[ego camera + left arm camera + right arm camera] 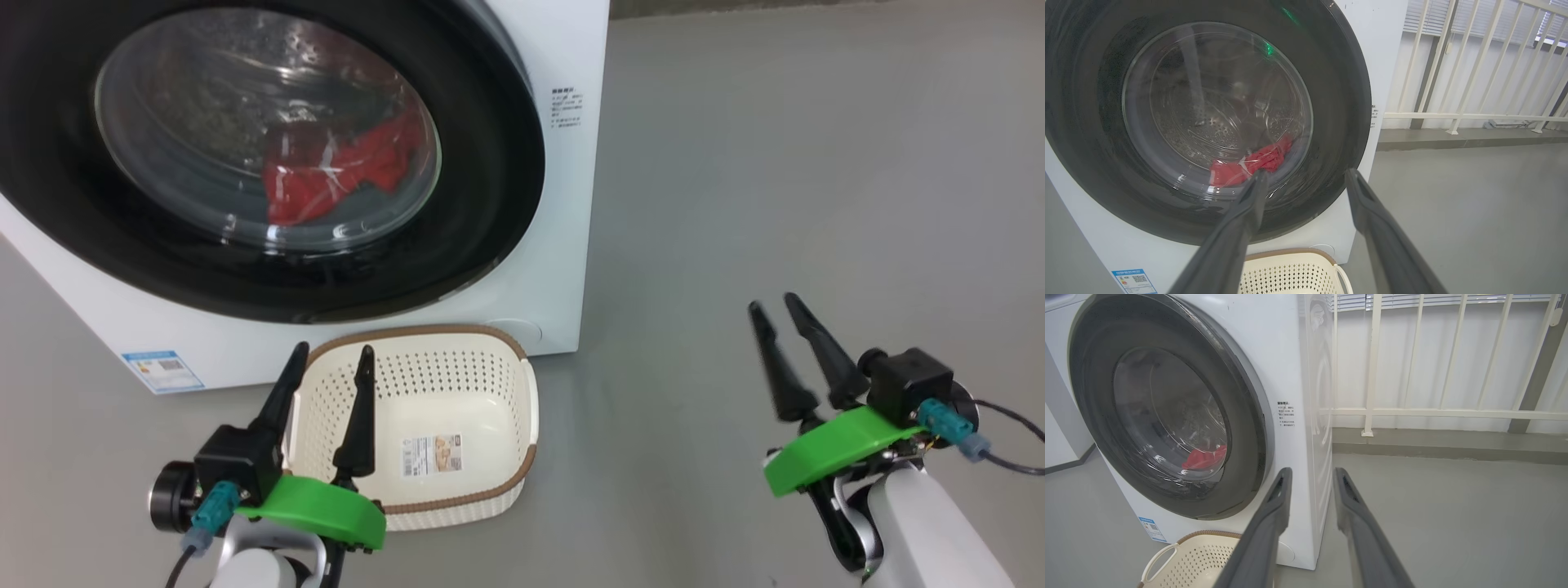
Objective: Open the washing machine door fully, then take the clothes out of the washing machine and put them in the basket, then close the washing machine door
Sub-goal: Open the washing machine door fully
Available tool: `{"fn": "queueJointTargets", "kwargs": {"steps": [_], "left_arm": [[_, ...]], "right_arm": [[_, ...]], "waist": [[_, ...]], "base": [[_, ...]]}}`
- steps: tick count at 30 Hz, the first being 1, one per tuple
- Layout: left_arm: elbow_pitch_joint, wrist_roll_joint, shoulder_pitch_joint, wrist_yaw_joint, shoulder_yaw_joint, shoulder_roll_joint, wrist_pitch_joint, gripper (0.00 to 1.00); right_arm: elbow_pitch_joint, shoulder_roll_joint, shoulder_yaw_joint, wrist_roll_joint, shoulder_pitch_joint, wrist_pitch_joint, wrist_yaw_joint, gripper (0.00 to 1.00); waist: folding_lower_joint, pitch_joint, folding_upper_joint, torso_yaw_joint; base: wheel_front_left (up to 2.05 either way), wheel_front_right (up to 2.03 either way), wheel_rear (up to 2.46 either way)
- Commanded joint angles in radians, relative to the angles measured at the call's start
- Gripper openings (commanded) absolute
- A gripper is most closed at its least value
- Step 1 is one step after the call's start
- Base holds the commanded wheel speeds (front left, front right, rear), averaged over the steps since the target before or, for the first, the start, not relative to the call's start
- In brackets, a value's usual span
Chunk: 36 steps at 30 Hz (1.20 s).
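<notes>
- Head view: the washer [563,269] stands on the grey floor [775,163]. Its round, black-rimmed door [498,163] is closed flat against the white front.
- The clothes [326,175] lie inside the drum. They show as a red heap through the lower right part of the glass.
- The basket [490,384] sits on the floor just in front of the washer, below the door's bottom edge. A paper label [433,454] shows on its bare floor.
- A blue label [162,370] is stuck low on the washer's front, to the left of the basket.
- The left gripper [334,349] is at the lower left with its fingers pointing up the view, in front of the basket's near-left part. Its jaws are spread wide and it is released, with nothing between the fingers.
- The right gripper [773,302] is at the lower right over bare floor, well apart from the washer and the basket. Its fingers lean to the left. The jaws stand apart with a narrower gap than the left's, and they grasp nothing.
- Left wrist view: the two fingers point at the door's lower right part. One fingertip lines up with the red heap behind the glass. The basket's rim shows at the bottom edge, between the fingers.
- Right wrist view: the fingers point toward the washer's right front corner. The door, seen at a slant, sits flush with the front. The basket and one white handle are at the lower left. A white railing [1372,375] runs behind the washer.
</notes>
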Motion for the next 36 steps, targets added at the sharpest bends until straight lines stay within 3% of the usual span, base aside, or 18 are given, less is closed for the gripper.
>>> {"fn": "queueJointTargets", "kwargs": {"steps": [1, 9, 21, 22, 30, 36], "left_arm": [[-0.032, 0.002, -0.043, 0.002, 0.028, 0.016, -0.012, 1.00], [-0.069, 0.017, -0.069, -0.002, 0.017, 0.016, -0.012, 1.00], [-0.131, -0.014, -0.127, 0.014, -0.030, 0.016, -0.012, 1.00], [-0.131, -0.014, -0.127, 0.014, -0.030, 0.016, -0.012, 1.00], [-0.177, -0.025, -0.166, 0.030, -0.056, 0.016, -0.012, 1.00], [-0.200, -0.019, -0.185, 0.038, -0.072, 0.016, -0.012, 1.00]], "right_arm": [[-0.023, -0.007, 0.029, 0.025, -0.049, -0.009, -0.001, 0.00], [-0.035, -0.005, 0.055, 0.353, -0.116, -0.009, -0.001, 0.00], [-0.108, -0.072, 0.102, 0.890, -0.260, 0.004, -0.001, 0.00], [-0.108, -0.072, 0.102, 0.890, -0.260, 0.004, -0.001, 0.00], [-0.152, -0.142, 0.075, 1.217, -0.363, 0.127, -0.001, 0.00], [-0.131, -0.169, 0.042, 1.357, -0.443, 0.264, -0.001, 0.00]], "waist": [[0.0000, 0.019, -0.0001, 0.009], [0.0000, 0.097, -0.0001, 0.026], [0.0000, 0.228, -0.0001, 0.068], [0.0000, 0.228, -0.0001, 0.068], [0.0000, 0.322, -0.0001, 0.105], [0.0000, 0.370, -0.0001, 0.127]], "base": [[0.00, 0.00, 0.00], [0.00, 0.00, 0.00], [0.00, 0.00, 0.00], [0.00, 0.00, 0.00], [0.00, 0.00, 0.00], [0.00, 0.00, 0.00]]}}
